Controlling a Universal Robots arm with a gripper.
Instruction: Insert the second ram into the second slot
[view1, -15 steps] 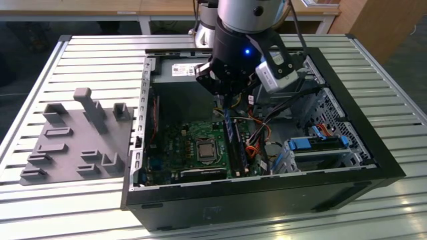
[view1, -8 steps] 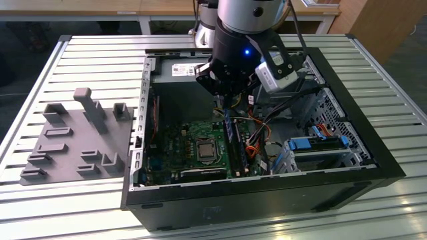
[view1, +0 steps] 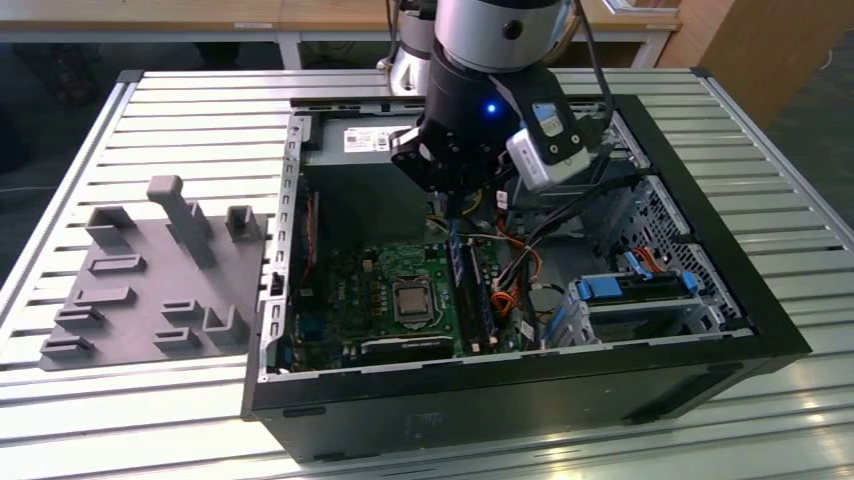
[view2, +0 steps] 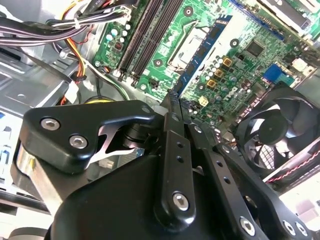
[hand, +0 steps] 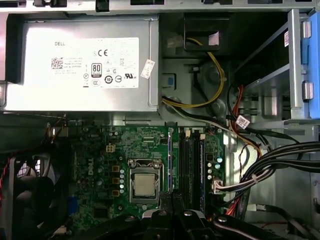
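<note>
One end effector (view2: 175, 102) pinching the second ram (view2: 205, 55) over the open computer case (view1: 534, 400).
Its fingers are drawn narrow on the blue stick, which hangs edge-down and looks raised above the green motherboard (hand: 100, 150) rather than seated. In the first wrist view the stick runs lengthwise between the CPU socket (hand: 145, 182) and the bank of dark memory slots (hand: 192, 160), parallel to them. I cannot tell which slot it lines up with. In the exterior view the arm reaches down into the case, which lies on its side on the slatted metal desk (view1: 174, 120). A grey fixture plate (view1: 147, 270) sits just beside the case on the exterior view's left.
</note>
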